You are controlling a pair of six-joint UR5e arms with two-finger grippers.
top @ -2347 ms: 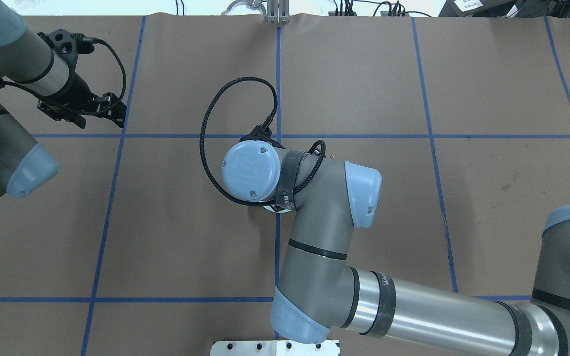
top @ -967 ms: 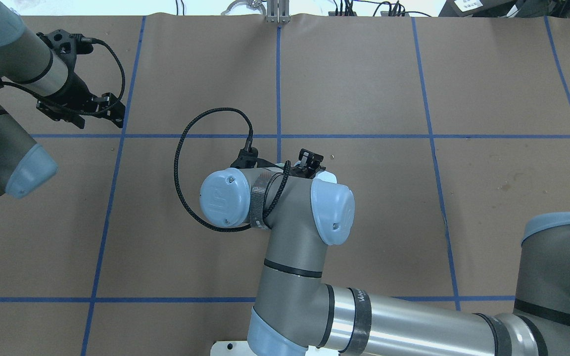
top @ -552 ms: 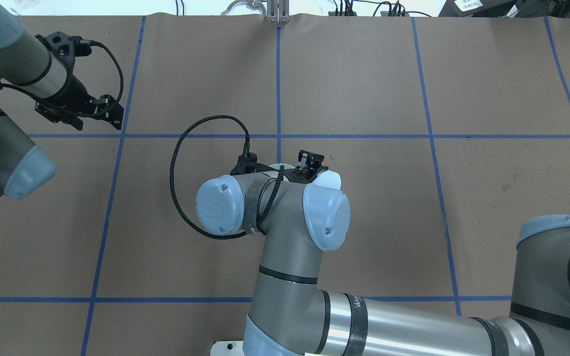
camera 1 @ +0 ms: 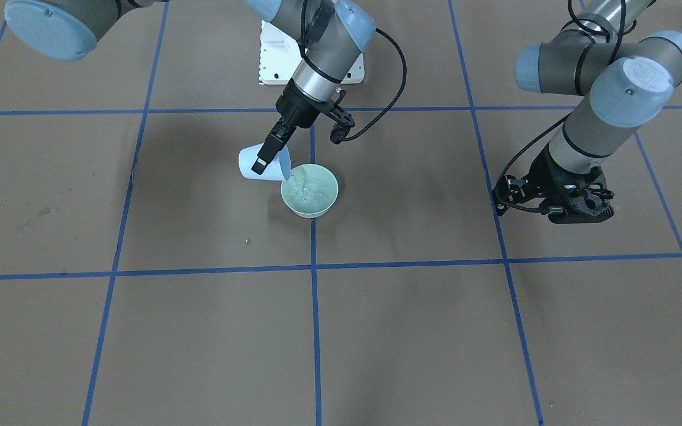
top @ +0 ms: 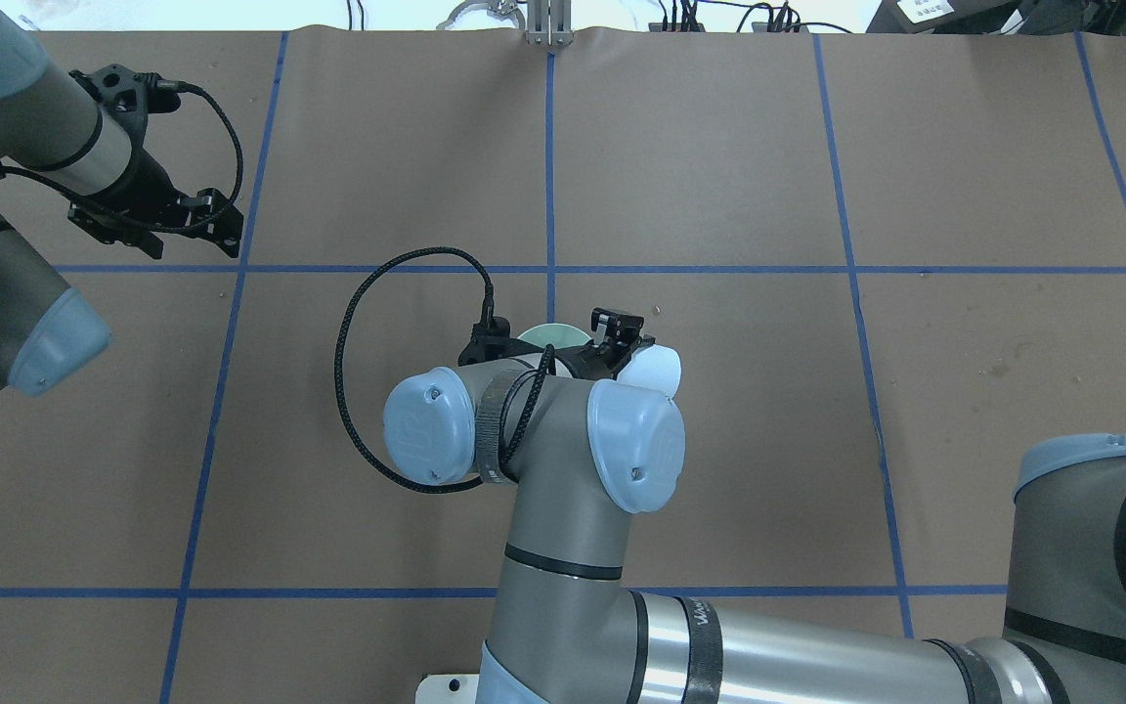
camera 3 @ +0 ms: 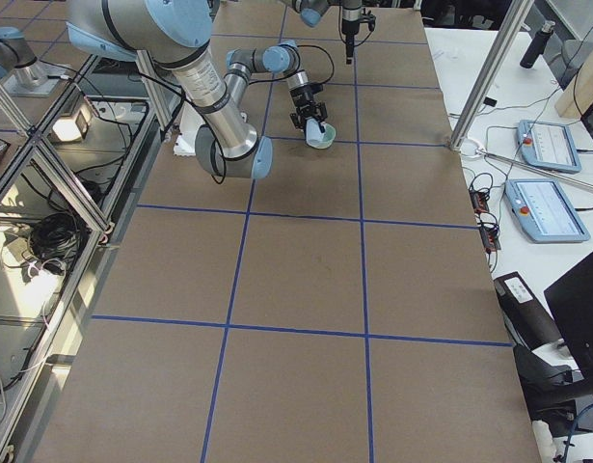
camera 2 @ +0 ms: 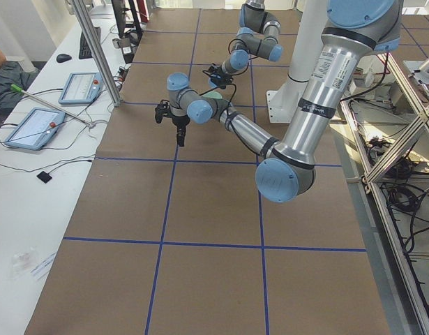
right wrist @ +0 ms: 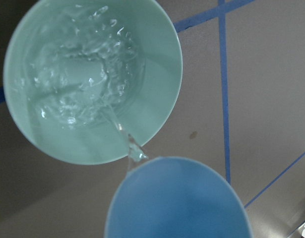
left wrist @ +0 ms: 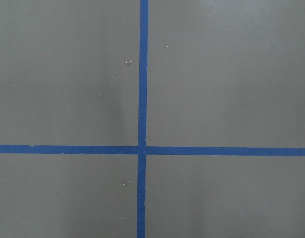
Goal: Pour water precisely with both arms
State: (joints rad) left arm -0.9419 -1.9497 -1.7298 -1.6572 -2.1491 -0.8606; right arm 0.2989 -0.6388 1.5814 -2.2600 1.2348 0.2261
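My right gripper [camera 1: 267,155] is shut on a light blue cup [camera 1: 260,165] and holds it tipped over the near rim of a pale green bowl [camera 1: 311,208]. A thin stream of water [right wrist: 130,145] runs from the cup's lip [right wrist: 177,203] into the bowl [right wrist: 162,94], where the water [right wrist: 78,79] ripples with white glints. From overhead the right wrist hides most of the bowl [top: 553,334] and cup [top: 653,370]. My left gripper [camera 1: 578,214] hangs empty over bare table far from the bowl, its fingers apart and pointing down [camera 2: 180,136].
The table is covered in brown paper with blue tape grid lines [left wrist: 143,148]. A white bolted pedestal [camera 1: 311,59] stands behind the bowl. A few small drops lie on the paper below the left wrist [left wrist: 125,182]. Operator desks with tablets flank the table ends [camera 3: 542,207].
My right wrist has drawn back toward the robot's base and rotated, so the bowl's rim and the tipped cup now show from overhead. The left arm has barely moved.
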